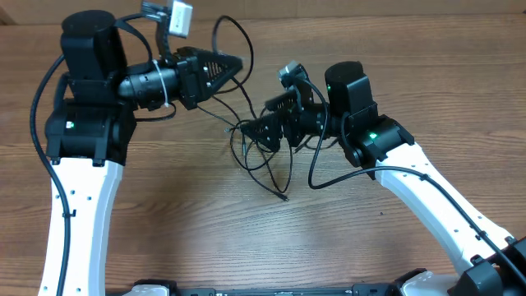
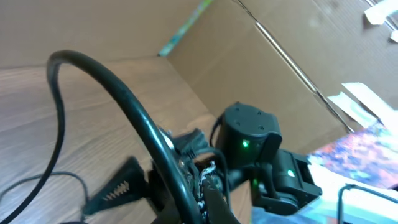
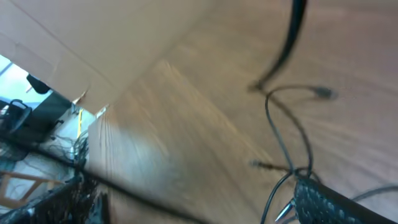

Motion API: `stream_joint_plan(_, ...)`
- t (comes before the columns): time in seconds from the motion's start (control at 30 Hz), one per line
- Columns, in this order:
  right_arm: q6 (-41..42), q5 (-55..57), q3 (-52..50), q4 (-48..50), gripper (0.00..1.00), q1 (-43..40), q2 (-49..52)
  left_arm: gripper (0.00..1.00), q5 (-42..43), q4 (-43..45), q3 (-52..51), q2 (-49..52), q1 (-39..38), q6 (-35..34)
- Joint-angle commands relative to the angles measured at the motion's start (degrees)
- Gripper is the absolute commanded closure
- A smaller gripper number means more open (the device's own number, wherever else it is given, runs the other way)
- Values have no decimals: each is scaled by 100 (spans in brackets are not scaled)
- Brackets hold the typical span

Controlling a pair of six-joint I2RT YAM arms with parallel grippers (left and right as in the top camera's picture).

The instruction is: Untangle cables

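The step in hand looks like drawing one strand out of the knot. Doing it well calls for a slow, steady pull toward the far left by the left gripper [image 1: 237,61] while the right gripper [image 1: 256,117] pins the knotted part, so the whole bundle is not dragged along. A jerk would likely tighten the crossings rather than free them, and the pull should follow the line of the strand where it leaves the knot. The thin black flexible cables [image 2: 140,117] lie around the middle of the brown wood-grain counter [image 1: 205,238], strung between the two arms. One strand rises in a tall loop at the far side, meets the tip of the left gripper, and runs down to a cluster of crossing loops right at the right gripper. Loose ends trail toward the near side, one finishing in a small plug [image 1: 284,197]. The left gripper's black fingers look pressed together with the raised strand pinched between them, judging from the overhead view and from the strand sweeping close past the left wrist camera. The right gripper's fingers look parted at the right edge of the knot, with strands touching or passing between them; whether any strand is actually caught there cannot be told.
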Motion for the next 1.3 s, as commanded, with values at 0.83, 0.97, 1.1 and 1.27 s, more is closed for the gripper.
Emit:
stream_joint_plan(0.83, 876, 1150, -9, 2212, 77, 4, 13, 96, 1659, 2319, 105, -109, -463, -1283)
stream_joint_plan(0.97, 927, 863, -9, 1681, 89, 4, 13, 96, 1211, 2566, 105, -109, -304, -1279)
stream_joint_plan(1.1, 927, 841, -9, 1086, 96, 4, 13, 96, 721, 2505, 105, -107, -90, -1211)
stream_joint_plan(1.27, 925, 839, -9, 686, 96, 4, 13, 93, 426, 2199, 98, -101, 17, -1014)
